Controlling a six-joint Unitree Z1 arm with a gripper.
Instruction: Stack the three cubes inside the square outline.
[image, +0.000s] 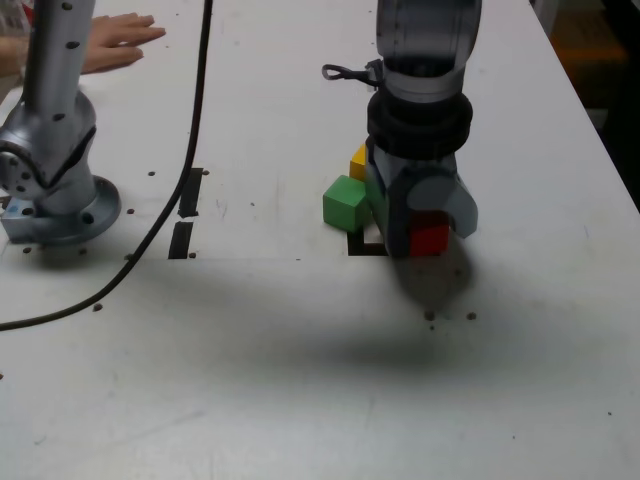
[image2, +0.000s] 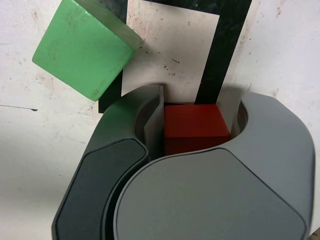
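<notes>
Red (image2: 196, 125), green (image2: 82, 47), yellow cubes (image: 358, 161)

Three small solid-coloured cubes are in sight: one green cube (image: 345, 203), one yellow cube (image: 358, 162) at its one o'clock in the exterior view, mostly hidden behind the arm, and one red cube (image: 429, 234) at the green one's four o'clock. There is one black tape square outline (image2: 220, 60) and two short black tape strips (image: 190, 192), at nine o'clock from the cubes. One grey gripper (image: 425, 222), one black cable (image: 190, 160), one grey metal arm base (image: 55, 200) and one person's hand (image: 118, 42) at eleven o'clock complete the count.
</notes>
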